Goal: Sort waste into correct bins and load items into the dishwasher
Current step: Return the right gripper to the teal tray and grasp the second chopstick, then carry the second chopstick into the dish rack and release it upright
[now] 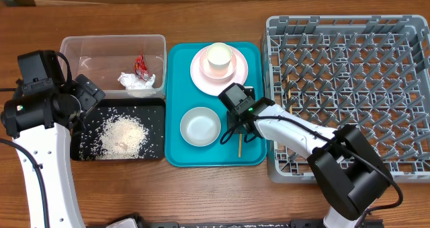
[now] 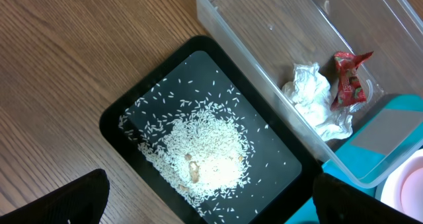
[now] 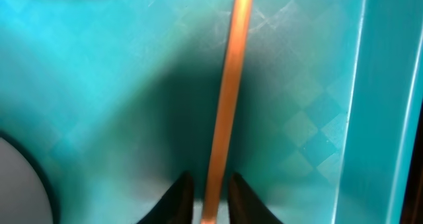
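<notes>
The left arm (image 1: 40, 161) rises from the 6 o'clock edge toward 12 in the overhead view. It bends at its black wrist so that the left claw (image 2: 208, 184) heads toward 4 o'clock, with its jaws spread wide. The right arm (image 1: 295, 130) reaches from its base near 5 o'clock out toward 10 o'clock. Its wrist is turned down over the worktop. The right claw (image 3: 210, 184) is drawn narrow, with its dark fingertips (image 3: 180, 194) close on either side of a chopstick (image 3: 228, 85). Whether they press it is unclear.
</notes>
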{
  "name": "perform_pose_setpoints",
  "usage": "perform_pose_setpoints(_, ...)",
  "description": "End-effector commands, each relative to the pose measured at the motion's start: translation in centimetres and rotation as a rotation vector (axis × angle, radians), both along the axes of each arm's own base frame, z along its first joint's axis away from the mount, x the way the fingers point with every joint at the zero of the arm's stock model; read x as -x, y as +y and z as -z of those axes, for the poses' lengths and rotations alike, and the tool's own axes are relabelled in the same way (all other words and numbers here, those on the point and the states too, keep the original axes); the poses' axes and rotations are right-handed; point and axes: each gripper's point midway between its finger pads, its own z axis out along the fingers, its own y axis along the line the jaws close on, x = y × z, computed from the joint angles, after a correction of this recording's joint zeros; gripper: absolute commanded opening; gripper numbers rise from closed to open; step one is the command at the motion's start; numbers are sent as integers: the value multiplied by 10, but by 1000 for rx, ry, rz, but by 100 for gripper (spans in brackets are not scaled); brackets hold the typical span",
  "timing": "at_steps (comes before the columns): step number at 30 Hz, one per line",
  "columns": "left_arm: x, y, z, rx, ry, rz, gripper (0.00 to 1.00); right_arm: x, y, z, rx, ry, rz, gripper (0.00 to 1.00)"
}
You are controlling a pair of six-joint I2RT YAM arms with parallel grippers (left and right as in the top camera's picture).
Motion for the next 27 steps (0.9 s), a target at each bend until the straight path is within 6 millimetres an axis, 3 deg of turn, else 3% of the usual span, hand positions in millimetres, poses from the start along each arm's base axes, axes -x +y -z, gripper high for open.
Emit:
perform_pose_setpoints(1,-3,1,-3,6,-12,-11,100,5,2,4,-11,25,-4,13)
perform_pose_setpoints(9,-3,1,-3,6,-12,-11,100,9,-1,5,4,42,-4,4)
perform_pose_setpoints(13,-3,1,-3,6,-12,-12,100,7,-3,-6,20,61,0,4)
perform_pose_setpoints(18,-3,1,-3,6,-12,-11,100,-5,-5,-39,32,78,26,4)
perform_pose_setpoints(27,-3,1,-3,6,-12,-12,100,-43,-17,-121,20,26,66,4)
